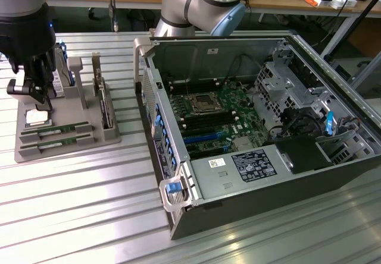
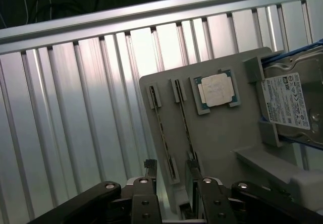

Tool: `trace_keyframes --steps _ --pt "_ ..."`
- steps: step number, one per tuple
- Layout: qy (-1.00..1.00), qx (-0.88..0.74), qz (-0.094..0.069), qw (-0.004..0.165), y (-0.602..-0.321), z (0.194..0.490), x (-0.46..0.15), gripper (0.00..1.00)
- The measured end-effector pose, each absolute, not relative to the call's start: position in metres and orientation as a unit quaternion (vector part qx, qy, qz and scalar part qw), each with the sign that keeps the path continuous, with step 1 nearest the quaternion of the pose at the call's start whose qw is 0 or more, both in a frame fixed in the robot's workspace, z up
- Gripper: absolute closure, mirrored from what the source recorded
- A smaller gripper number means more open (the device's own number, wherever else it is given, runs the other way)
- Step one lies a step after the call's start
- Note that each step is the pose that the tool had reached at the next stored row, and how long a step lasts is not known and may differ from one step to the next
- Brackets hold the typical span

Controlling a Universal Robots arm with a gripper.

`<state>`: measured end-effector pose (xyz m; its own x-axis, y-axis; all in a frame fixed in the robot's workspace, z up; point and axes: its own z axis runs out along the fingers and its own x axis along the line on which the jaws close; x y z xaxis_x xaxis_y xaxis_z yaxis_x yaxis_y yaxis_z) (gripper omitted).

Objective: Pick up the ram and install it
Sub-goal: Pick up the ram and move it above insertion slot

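Note:
Two ram sticks lie on edge in slots of a grey holder point(image 1: 89, 134): the nearer ram point(image 1: 59, 143) and the farther ram point(image 1: 55, 131). In the wrist view they appear as thin strips, one ram point(image 2: 162, 135) and the other ram point(image 2: 183, 120). My gripper point(image 1: 37, 97) hangs just above the holder's end at the exterior view's left, near the silver processor chip point(image 1: 37, 118). In the wrist view my gripper point(image 2: 170, 172) is open with nothing between its black fingertips point(image 2: 147, 167), which straddle one end of the sticks.
The open computer case point(image 1: 178, 213) lies to the exterior view's right, with its motherboard point(image 1: 223, 94) and black and blue memory slots point(image 1: 205, 138) exposed. A hard drive point(image 2: 290, 100) stands in the holder beside the processor chip point(image 2: 218, 90). The ribbed metal table point(image 1: 77, 210) carries everything.

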<state>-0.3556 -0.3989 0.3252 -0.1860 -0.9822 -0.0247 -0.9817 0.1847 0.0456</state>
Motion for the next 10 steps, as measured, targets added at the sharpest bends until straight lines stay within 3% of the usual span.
trace_keyframes --steps 10 --pt "-0.770 0.638 -0.025 0.005 -0.399 0.313 -0.356 0.64"
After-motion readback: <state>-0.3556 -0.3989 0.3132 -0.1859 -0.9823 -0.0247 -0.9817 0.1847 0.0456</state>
